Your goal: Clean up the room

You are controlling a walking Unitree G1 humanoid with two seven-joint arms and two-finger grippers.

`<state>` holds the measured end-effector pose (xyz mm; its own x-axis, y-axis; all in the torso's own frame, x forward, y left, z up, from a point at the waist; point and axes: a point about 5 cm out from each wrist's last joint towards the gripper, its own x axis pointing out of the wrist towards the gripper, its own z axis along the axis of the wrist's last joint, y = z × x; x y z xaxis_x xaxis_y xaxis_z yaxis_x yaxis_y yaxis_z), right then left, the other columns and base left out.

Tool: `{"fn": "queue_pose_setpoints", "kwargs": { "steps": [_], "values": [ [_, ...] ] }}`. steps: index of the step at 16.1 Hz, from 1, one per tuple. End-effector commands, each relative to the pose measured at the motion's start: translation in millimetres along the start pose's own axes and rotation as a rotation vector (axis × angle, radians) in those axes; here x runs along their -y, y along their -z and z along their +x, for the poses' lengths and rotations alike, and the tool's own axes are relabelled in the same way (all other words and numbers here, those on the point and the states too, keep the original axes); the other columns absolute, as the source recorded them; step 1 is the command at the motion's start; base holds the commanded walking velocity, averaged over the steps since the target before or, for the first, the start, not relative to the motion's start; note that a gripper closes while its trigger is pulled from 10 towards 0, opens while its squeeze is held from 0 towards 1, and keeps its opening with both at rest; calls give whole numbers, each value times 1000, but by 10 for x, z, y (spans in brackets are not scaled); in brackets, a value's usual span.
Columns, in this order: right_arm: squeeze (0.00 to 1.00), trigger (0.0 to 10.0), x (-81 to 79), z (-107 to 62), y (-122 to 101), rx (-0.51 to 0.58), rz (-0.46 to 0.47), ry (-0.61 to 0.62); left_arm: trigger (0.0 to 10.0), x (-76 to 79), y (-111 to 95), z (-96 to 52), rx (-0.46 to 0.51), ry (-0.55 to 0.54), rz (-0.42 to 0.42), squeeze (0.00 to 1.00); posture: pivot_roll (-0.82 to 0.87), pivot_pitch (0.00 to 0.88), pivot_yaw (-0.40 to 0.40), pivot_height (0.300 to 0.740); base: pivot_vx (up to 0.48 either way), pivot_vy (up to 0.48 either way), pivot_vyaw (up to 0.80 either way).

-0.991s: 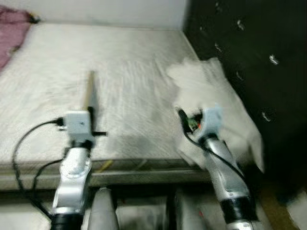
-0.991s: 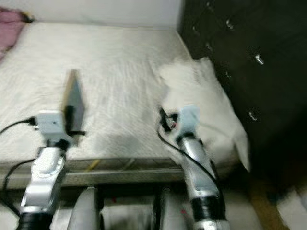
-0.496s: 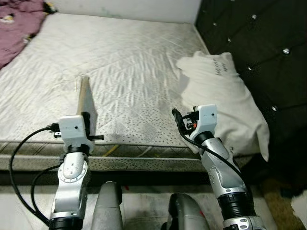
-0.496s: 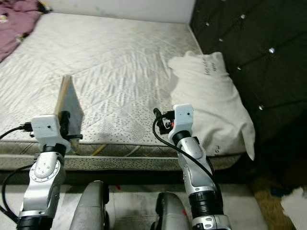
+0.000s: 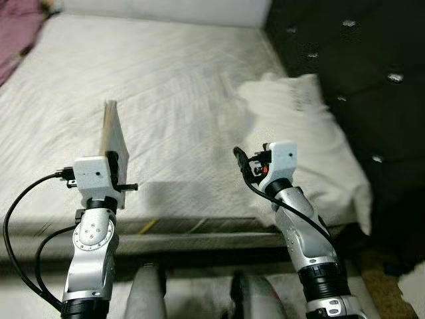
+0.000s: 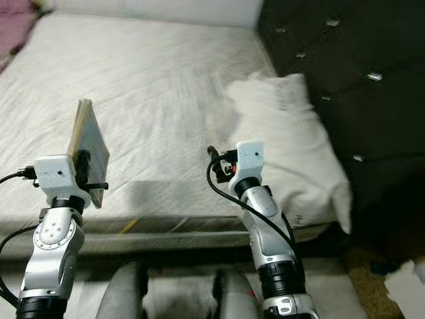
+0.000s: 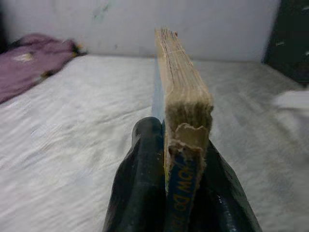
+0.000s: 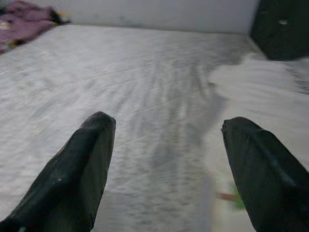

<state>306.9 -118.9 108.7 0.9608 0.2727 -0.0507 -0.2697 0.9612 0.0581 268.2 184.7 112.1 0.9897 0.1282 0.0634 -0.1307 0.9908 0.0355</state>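
My left gripper [image 7: 174, 159] is shut on a worn book [image 5: 113, 139], held upright on edge over the near edge of the bed. Its yellowed pages and blue spine [image 7: 181, 96] show between the two black fingers. My right gripper [image 8: 166, 130] is open with nothing between its fingers, raised above the mattress [image 5: 179, 86] beside the white pillow [image 5: 305, 133]. The right arm's wrist [image 5: 279, 163] sits just left of that pillow.
A dark tufted headboard [image 5: 358, 60] runs along the right side of the bed. Purple cloth [image 7: 34, 58] lies bunched at the bed's far left corner. The bed frame edge [image 5: 199, 229] crosses just before my arms. A white wall [image 7: 217, 24] stands behind the bed.
The camera has shifted and the picture is slightly blurred. The book stays clamped in my left gripper and the right gripper stays open; both arms hold about the same pose.
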Motion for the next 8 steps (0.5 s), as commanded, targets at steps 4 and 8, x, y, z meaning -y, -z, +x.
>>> {"fn": "queue_pose_setpoints", "kwargs": {
  "steps": [4, 8],
  "values": [
    [0, 10000, 55, -10, 11, -8, -1, 14, 10000, 130, -94, 37, 40, 45, -42, 0, 21, 51, -69, 642, 240, 0, 0],
    [0, 10000, 64, -12, 14, -9, -1, 17, 10000, 147, -87, 41, 29, 51, -50, 0, 21, 51, -69, 642, 0, 0, 0]
  ]
}}
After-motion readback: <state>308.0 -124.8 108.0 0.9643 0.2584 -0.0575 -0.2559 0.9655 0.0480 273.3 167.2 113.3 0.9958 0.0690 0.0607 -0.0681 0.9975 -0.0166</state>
